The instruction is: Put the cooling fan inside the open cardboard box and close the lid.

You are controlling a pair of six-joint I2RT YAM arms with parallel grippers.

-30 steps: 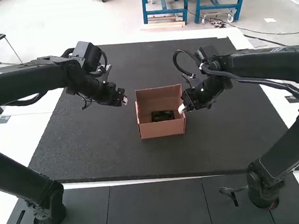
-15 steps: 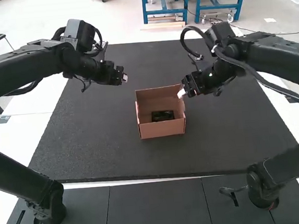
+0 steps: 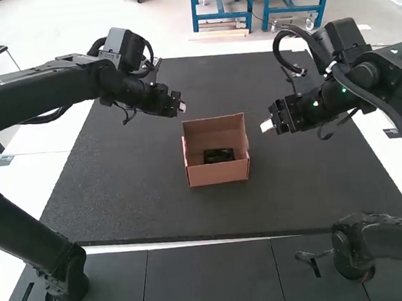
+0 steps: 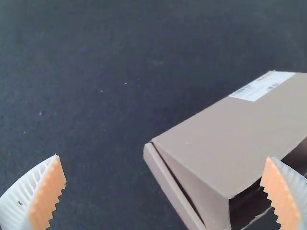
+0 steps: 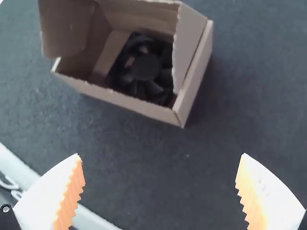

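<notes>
Jaws of both grippers are spread wide and nothing is held between them. Near the middle of the black mat [image 3: 120, 193] the cardboard box [image 3: 217, 171] is set square to the mat's front edge. The cooling fan [image 5: 144, 69] is laid flat on the box's floor, so the first half of the task is judged complete. The lid [image 3: 213, 127] is left upright along the box's rear wall, not yet closed.

Toward the mat's right edge, the right gripper [image 3: 266, 126] is held in the air, apart from the box's right wall, presumably to leave the opening free. Farther back, the left gripper [image 3: 177, 103] is poised above the mat behind the lid's left corner. This station is judged suited to pushing the lid forward and down.

Compared with a second ago, the right gripper has been drawn away from the right wall, where it stood close beside it. The left gripper has been carried toward the mat's far edge and nearer the lid. Box and fan are unmoved.
</notes>
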